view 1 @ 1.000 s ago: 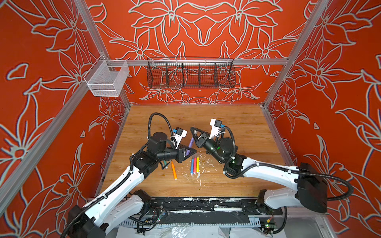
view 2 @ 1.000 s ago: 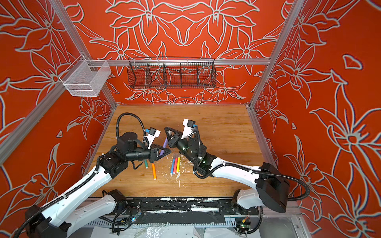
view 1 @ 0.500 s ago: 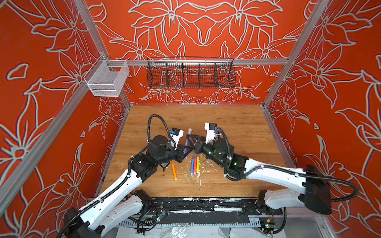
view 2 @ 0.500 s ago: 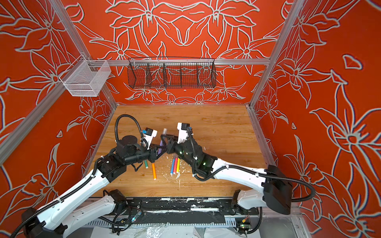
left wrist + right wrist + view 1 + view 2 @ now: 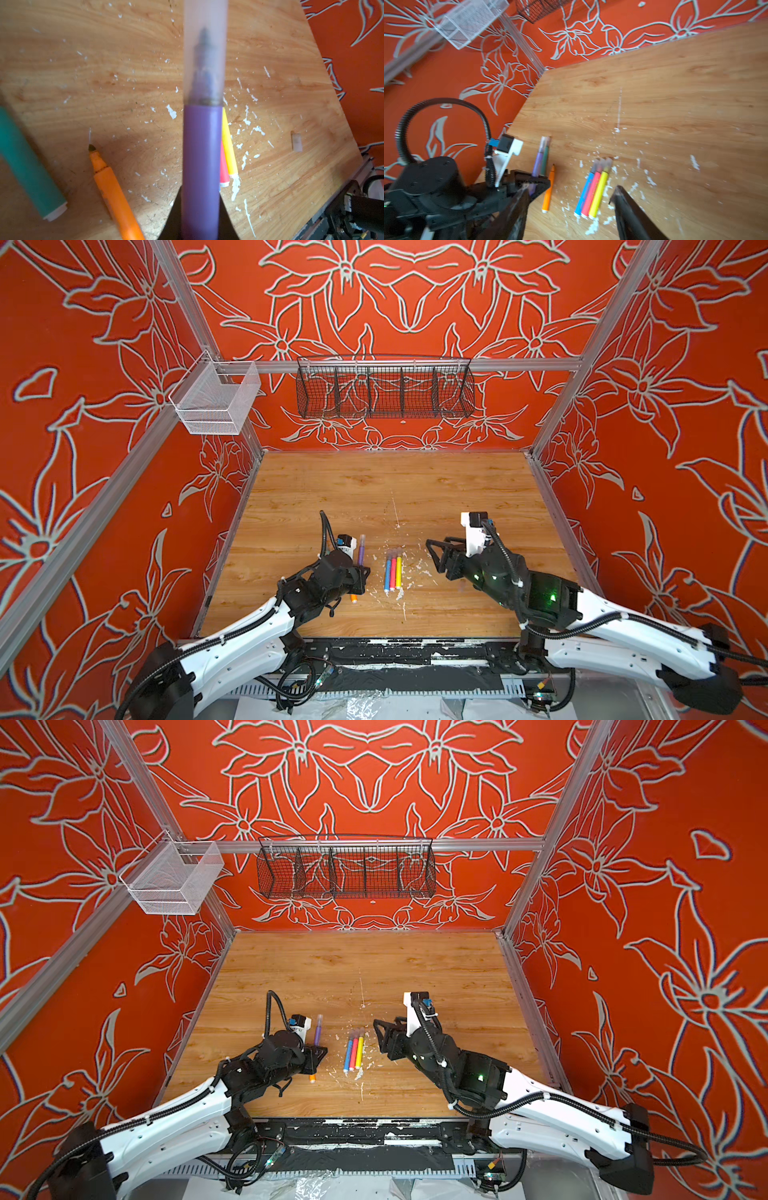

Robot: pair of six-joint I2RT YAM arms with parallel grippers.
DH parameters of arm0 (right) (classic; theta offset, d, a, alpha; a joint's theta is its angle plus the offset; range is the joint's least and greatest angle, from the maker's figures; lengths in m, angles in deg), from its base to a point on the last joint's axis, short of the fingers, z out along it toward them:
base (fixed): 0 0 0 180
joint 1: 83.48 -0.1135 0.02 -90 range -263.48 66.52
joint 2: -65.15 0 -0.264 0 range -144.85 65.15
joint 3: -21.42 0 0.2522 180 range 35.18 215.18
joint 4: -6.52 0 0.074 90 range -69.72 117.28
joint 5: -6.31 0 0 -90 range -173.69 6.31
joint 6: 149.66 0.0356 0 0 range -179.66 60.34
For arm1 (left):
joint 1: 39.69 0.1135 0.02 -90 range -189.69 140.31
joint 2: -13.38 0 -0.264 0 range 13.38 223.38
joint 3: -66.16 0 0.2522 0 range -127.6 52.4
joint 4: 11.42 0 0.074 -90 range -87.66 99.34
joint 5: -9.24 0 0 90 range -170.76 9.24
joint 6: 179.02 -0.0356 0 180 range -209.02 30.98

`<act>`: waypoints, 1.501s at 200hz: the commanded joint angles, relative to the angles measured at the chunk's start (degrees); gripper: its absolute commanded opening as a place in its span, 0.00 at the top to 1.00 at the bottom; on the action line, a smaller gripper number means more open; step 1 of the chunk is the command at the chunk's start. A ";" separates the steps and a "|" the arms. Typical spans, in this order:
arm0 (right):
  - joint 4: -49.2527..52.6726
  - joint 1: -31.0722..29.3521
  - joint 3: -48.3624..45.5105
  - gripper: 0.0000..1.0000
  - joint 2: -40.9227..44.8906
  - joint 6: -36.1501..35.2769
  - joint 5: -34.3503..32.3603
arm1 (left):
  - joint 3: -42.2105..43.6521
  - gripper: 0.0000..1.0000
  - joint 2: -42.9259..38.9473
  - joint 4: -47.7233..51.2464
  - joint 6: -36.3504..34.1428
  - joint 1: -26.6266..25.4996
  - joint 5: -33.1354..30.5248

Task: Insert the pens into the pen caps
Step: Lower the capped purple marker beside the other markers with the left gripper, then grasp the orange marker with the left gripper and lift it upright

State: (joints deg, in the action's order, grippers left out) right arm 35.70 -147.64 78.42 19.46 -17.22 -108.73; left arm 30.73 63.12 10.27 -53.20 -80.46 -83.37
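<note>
My left gripper (image 5: 200, 218) is shut on the purple pen (image 5: 200, 155), which points away from it toward the back wall. A clear pen cap (image 5: 204, 52) sits over the pen's tip. In both top views the purple pen (image 5: 361, 551) (image 5: 318, 1029) sticks out past the left gripper (image 5: 360, 572). My right gripper (image 5: 433, 553) (image 5: 571, 199) is open and empty, to the right of three capped pens, blue (image 5: 584, 192), pink-red (image 5: 591, 192) and yellow (image 5: 600, 192). An uncapped orange pen (image 5: 110, 187) and a green pen (image 5: 27, 166) lie by the left gripper. A loose pen cap (image 5: 296, 141) lies apart.
White flecks (image 5: 415, 568) are scattered over the wooden table (image 5: 395, 493). A white mesh basket (image 5: 216, 400) hangs at the left corner and a black wire basket (image 5: 384, 389) on the back wall. A black rail (image 5: 395, 649) runs along the table's front edge.
My right gripper has opened and drawn away to the right from the purple pen. The cap stays on the pen's tip. The left arm has pulled back a little with the pen.
</note>
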 commanded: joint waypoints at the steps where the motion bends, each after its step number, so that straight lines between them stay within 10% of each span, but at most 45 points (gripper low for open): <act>1: 7.82 0.57 -2.77 0.34 1.67 1.28 -4.35 | -0.61 1.00 4.15 -4.58 1.77 -1.33 -0.66; 119: 7.48 4.10 -5.03 0.34 -0.42 2.30 -0.09 | -4.77 1.00 21.92 -7.41 5.58 -6.06 -3.16; 161: 6.25 4.48 -4.82 0.34 -2.18 2.55 1.65 | -6.49 0.81 24.35 -6.74 6.20 -7.30 -3.10; 300: -0.17 4.57 -2.16 0.37 -12.66 2.54 7.69 | -5.40 0.60 0.36 27.14 15.23 -9.17 -17.31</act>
State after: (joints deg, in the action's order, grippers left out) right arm 37.84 -143.40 74.03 8.53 -15.43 -102.85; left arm 23.26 65.37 28.63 -42.08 -89.27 -96.99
